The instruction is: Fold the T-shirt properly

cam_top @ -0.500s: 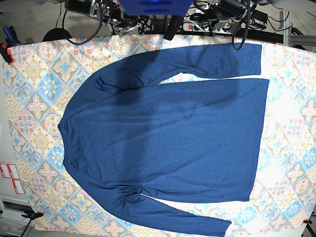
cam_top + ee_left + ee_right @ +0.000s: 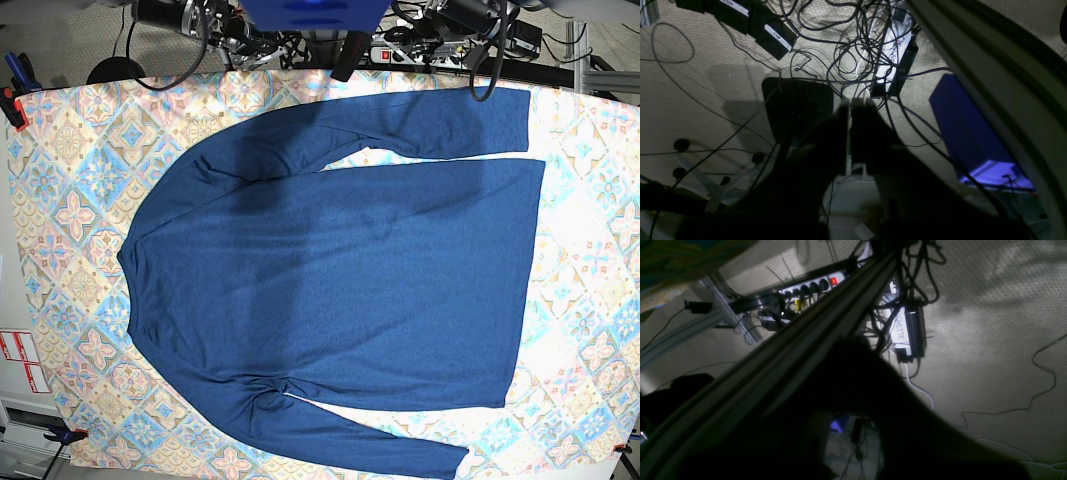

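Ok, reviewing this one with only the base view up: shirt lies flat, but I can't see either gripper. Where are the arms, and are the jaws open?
Observer: The left gripper hangs off the table, above a carpeted floor strewn with cables; its jaws are shut, holding nothing.
Operator: And the right one?
Observer: The right gripper shows only as a dark silhouette in its wrist view, over the same floor beside a metal frame rail; it is shut too, with nothing in it.
Operator: Any cloth near either wrist camera?
Observer: No navy fabric in either wrist view; the long-sleeved shirt appears only in the base view, spread on the patterned tablecloth, untouched.
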